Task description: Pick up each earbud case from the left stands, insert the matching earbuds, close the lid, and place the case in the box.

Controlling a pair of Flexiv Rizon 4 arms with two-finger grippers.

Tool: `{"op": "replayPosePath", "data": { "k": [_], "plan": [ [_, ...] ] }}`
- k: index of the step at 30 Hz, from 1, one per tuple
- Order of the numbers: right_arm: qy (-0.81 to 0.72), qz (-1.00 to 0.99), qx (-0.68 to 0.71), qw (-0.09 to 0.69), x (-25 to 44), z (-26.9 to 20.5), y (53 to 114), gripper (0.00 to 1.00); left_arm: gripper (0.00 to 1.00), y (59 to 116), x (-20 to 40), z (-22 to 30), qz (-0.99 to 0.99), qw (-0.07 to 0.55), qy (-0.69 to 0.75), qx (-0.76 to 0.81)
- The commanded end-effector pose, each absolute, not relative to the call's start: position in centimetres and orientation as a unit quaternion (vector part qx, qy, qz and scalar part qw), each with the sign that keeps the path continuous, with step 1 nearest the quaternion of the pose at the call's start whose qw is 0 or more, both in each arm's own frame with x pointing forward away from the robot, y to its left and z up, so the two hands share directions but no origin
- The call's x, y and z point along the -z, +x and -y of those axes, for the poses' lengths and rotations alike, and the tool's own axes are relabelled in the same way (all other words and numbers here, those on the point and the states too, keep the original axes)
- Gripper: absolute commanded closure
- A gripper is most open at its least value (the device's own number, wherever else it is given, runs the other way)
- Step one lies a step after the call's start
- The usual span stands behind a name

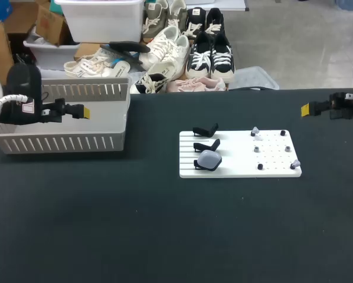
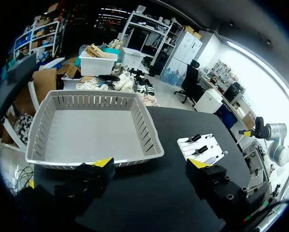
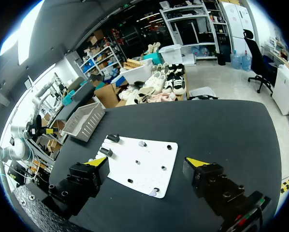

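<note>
A white board [image 1: 240, 154] lies mid-table. Three black stands line its left side; the nearest one carries a translucent earbud case [image 1: 209, 159], and the other two stands [image 1: 205, 137] are bare. Small pale earbuds [image 1: 255, 131] sit among black pegs on the board's right half. My left gripper [image 1: 84, 112] hangs open above the grey basket [image 1: 64, 143], far left of the board. Its empty fingers in the left wrist view [image 2: 151, 164] frame the basket [image 2: 149, 130] and the board [image 2: 202, 147]. My right gripper [image 1: 306, 109] is open and empty, behind and right of the board [image 3: 142, 164].
The slatted basket stands at the table's back left corner, with nothing inside it. The black tabletop [image 1: 164, 236] stretches in front of the board and the basket. The table's far edge runs just behind both grippers.
</note>
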State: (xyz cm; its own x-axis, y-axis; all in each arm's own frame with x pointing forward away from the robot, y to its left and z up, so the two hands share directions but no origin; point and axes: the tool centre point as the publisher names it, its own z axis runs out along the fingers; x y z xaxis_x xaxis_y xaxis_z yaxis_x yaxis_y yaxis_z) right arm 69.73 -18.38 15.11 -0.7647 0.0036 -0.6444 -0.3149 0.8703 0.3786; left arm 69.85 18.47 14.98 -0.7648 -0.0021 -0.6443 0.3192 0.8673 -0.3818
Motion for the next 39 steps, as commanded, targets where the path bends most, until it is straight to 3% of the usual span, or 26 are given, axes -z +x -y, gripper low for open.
{"op": "replayPosePath", "data": {
  "k": [1, 18, 30, 39],
  "plan": [
    [-0.087, -0.908, -0.242, 0.331, -15.0, 18.5, 69.9, 0.00, 0.00, 69.9, -15.0, -18.5, -0.908, 0.330, 0.088, 0.242],
    [-0.087, -0.908, -0.242, 0.331, -15.0, 18.5, 69.9, 0.00, 0.00, 71.1, -16.3, -17.1, -0.887, 0.343, 0.148, 0.272],
    [-0.087, -0.908, -0.242, 0.331, -15.0, 18.5, 69.9, 0.00, 0.00, 73.3, -18.7, -13.0, -0.828, 0.358, 0.320, 0.289],
    [-0.087, -0.908, -0.242, 0.331, -15.0, 18.5, 69.9, 0.00, 0.00, 73.9, -18.7, -9.5, -0.760, 0.334, 0.455, 0.322]
  ]
}}
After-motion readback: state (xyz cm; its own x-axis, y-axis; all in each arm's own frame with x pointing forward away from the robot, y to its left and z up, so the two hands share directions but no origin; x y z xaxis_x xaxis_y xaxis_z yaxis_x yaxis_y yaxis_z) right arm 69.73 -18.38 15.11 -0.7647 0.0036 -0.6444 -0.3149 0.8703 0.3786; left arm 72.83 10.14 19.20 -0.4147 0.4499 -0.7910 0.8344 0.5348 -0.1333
